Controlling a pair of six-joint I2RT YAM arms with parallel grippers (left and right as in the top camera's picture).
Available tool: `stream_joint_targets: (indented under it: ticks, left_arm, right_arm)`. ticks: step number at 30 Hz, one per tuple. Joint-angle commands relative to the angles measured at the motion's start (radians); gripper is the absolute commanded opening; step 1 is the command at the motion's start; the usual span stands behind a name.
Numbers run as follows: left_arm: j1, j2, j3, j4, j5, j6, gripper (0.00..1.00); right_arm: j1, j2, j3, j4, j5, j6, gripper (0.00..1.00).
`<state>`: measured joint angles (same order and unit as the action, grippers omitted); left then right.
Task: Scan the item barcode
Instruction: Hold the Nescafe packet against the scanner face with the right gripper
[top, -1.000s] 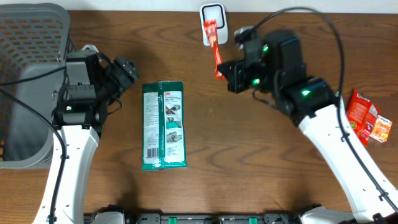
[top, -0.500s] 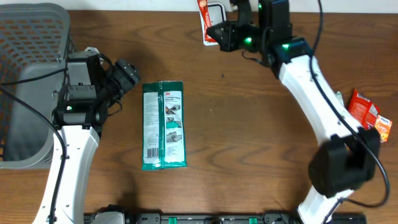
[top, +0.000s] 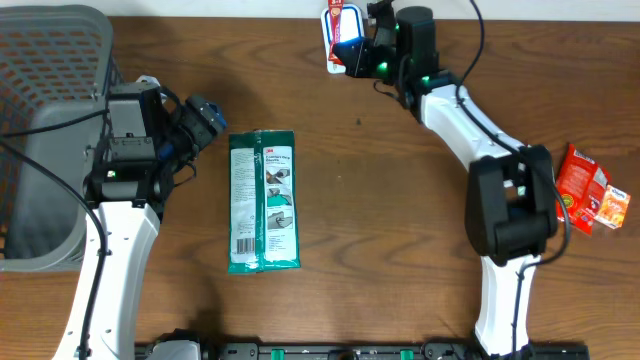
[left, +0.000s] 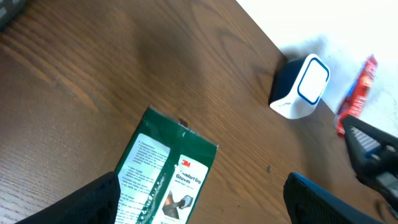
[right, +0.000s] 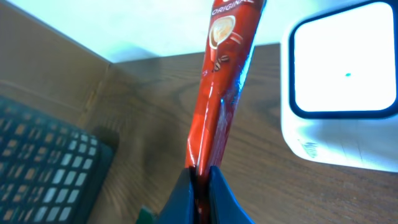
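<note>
My right gripper (top: 352, 50) is shut on the lower end of a slim red coffee stick packet (top: 336, 20). It holds the packet upright at the table's back edge, right beside the white scanner (top: 332, 62). In the right wrist view the red packet (right: 224, 93) rises from between the shut blue fingers (right: 186, 193), with the scanner's white face (right: 345, 74) just to its right. My left gripper (top: 205, 118) is open, and a green gloves pack (left: 165, 180) lies on the table below its spread fingers. Whether a barcode faces the scanner cannot be seen.
A grey mesh basket (top: 50, 130) stands at the far left. The green gloves pack (top: 263, 200) lies flat left of centre. Red and orange snack packs (top: 585, 185) sit at the right edge. The left wrist view also shows the scanner (left: 301, 87) and the red packet (left: 357, 93).
My right arm has swung toward the back of the table, carrying the red packet up against the scanner. The left arm and the green pack have stayed put.
</note>
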<state>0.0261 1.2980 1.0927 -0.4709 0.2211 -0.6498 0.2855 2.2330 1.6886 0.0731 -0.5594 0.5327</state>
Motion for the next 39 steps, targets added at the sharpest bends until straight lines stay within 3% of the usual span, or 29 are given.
stream_joint_targets:
  ticks: [1,17,28,39]
  left_arm:
    - [0.003,-0.005,0.024,-0.003,-0.013,0.018,0.85]
    - [0.003,-0.005,0.024,-0.003,-0.013,0.018,0.85]
    - [0.003,-0.005,0.024,-0.003,-0.013,0.018,0.85]
    - [0.003,-0.005,0.024,-0.003,-0.013,0.018,0.85]
  right_arm:
    - [-0.013,0.057,0.02,0.043,0.017,0.051,0.01]
    - [-0.031,0.166,0.02,0.109,0.06,0.046,0.01]
    - [-0.028,0.164,0.027,0.001,0.043,-0.089,0.01]
    - [-0.032,0.164,0.256,-0.197,0.012,-0.164,0.01]
